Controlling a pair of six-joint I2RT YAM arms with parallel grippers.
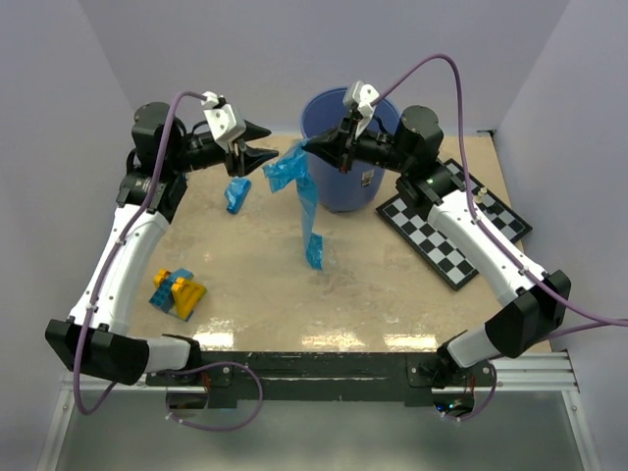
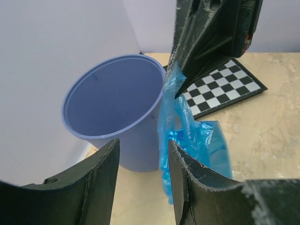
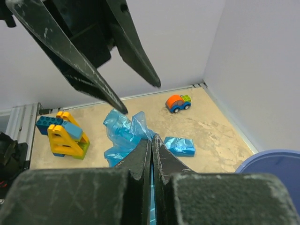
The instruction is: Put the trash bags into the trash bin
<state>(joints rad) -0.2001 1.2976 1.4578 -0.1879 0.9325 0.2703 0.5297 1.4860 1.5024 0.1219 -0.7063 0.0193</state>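
Observation:
A long bright-blue trash bag (image 1: 308, 211) hangs from my right gripper (image 1: 312, 147), which is shut on its top end just left of the trash bin (image 1: 348, 157). The bag's lower end reaches the table. In the right wrist view, film (image 3: 124, 133) bunches at the shut tips (image 3: 151, 137). My left gripper (image 1: 257, 142) stands open beside the bag's upper part, nothing between its fingers (image 2: 105, 164). The left wrist view shows the bag (image 2: 197, 140) right of the bin (image 2: 112, 98). A second, folded trash bag (image 1: 236, 193) lies on the table, also in the right wrist view (image 3: 180, 146).
A chessboard (image 1: 456, 221) lies right of the bin. Yellow and blue toy blocks (image 1: 177, 291) sit at the near left. A small toy car (image 3: 178, 103) stands by the wall past the folded bag. White walls enclose the table.

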